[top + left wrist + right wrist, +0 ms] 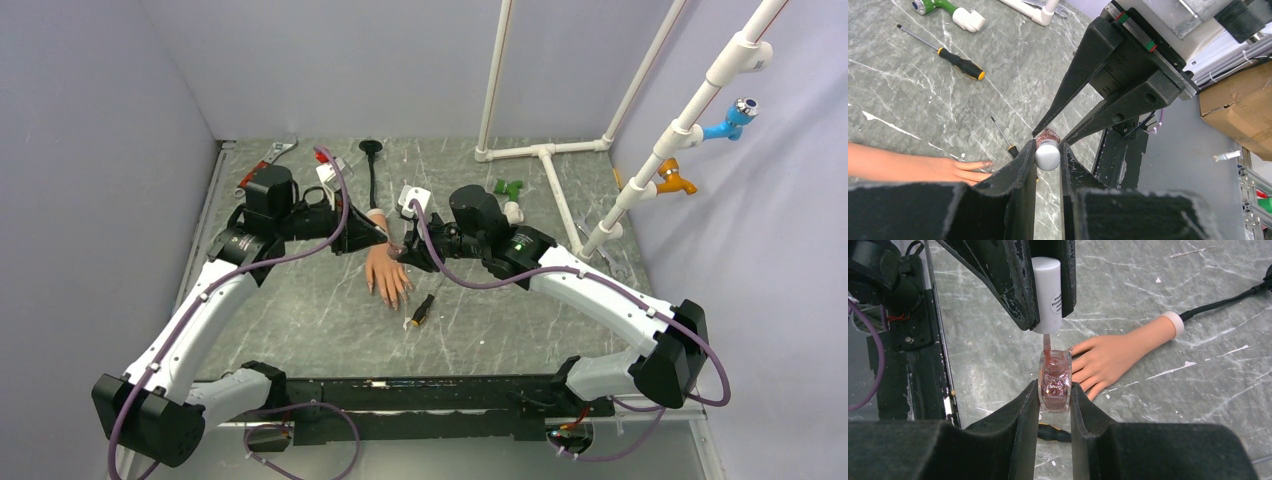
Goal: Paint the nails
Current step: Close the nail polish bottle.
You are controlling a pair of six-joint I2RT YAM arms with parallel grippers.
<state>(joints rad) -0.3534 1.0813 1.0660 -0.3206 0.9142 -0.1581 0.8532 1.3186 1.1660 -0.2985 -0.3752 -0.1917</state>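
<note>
The left pincer (1048, 151) pinches the white cap (1047, 287), its brush stem running straight down into the open bottle (1054, 380). The right pincer (1054, 390) clamps that bottle upright, with pink glittery polish inside. The nails (982, 163) lie low, well below the left pincer. The mannequin hand (1120, 350) rests on the table (1173, 280), stretching lengthwise away from both pincers with its fingertips nearest them.

Soft, even light from above fills all three views, bright without harsh glare, and throws only faint, diffuse shadows on the grey marbled table (300, 320). In both wrist views the black jaws blur out of focus at the bottom edge, while the mid-distance stays sharp.
</note>
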